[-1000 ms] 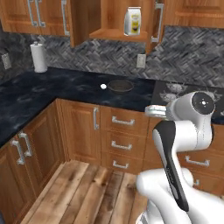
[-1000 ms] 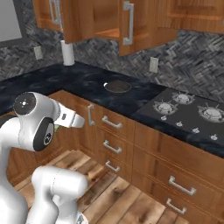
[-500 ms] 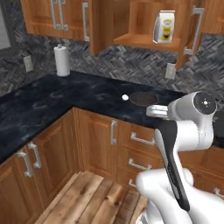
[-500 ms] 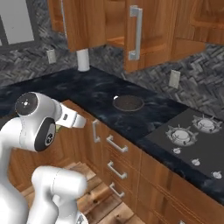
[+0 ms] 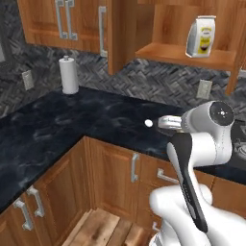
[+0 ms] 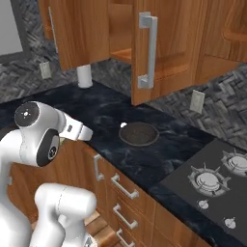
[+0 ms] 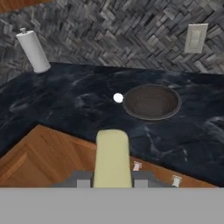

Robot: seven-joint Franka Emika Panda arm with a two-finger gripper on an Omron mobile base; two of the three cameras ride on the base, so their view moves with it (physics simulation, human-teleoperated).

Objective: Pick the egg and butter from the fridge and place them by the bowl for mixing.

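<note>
Closest to the hand camera, the gripper (image 7: 112,183) is clamped on the butter (image 7: 112,157), a pale yellow stick that juts forward from between the two dark fingertips and points out over the cabinet front toward the counter. From where I stand the grip looks centred and square, so nothing needs fixing there.

Just past the butter's tip comes the wooden edge of the cabinets, then the dark marbled counter (image 7: 65,109). The arm is not yet over the worktop, so I judge the step in hand to be carrying the stick across and setting it down.

Further on, the egg (image 7: 117,98) already lies on the counter, just beside the bowl (image 7: 152,102) on its left rim as the hand sees it. That matters for the placing: the butter should come down on bare counter near the bowl without nudging the egg, which would roll at a touch. The near side of the bowl looks the safest spot. I would lower the stick until it lies flat before letting go, since a drop could bounce it against the egg or the rim.

Beyond the bowl stand the paper towel roll (image 7: 33,51) and the wall outlet (image 7: 194,38) on the herringbone backsplash.
</note>
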